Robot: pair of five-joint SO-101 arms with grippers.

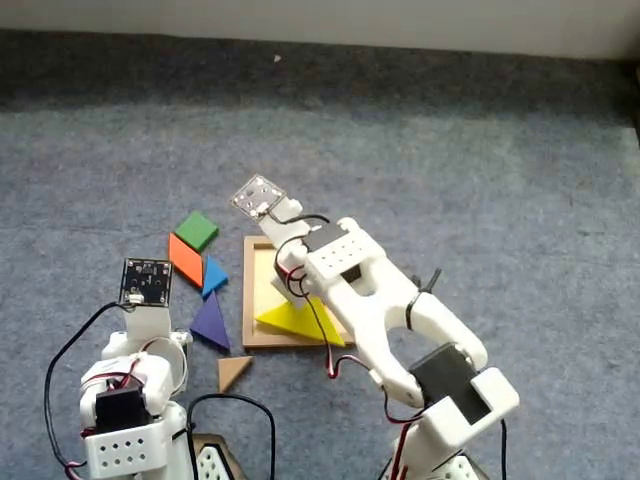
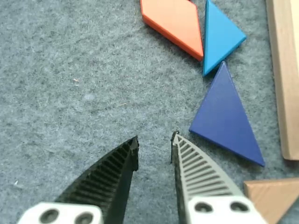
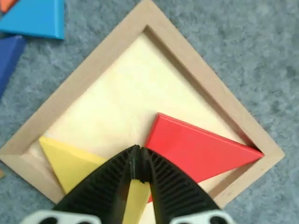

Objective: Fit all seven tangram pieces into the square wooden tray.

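The square wooden tray (image 1: 249, 300) lies on the grey carpet and holds a yellow triangle (image 1: 292, 320) and a red triangle (image 3: 201, 149). My right gripper (image 3: 138, 156) hangs shut over the tray, its tips where the yellow triangle (image 3: 65, 161) meets the red one, with nothing seen between its fingers. Left of the tray lie a green square (image 1: 197, 229), an orange parallelogram (image 1: 185, 258), a light blue triangle (image 1: 213, 275), a dark blue triangle (image 1: 211, 322) and a tan wooden triangle (image 1: 233, 371). My left gripper (image 2: 155, 141) is open above bare carpet, just beside the dark blue triangle (image 2: 226, 116).
The right arm's white body (image 1: 380, 310) covers the tray's right half in the high view. The left arm's base (image 1: 130, 410) stands at the near left. Bare carpet stretches beyond the pieces to a pale wall strip (image 1: 400, 25).
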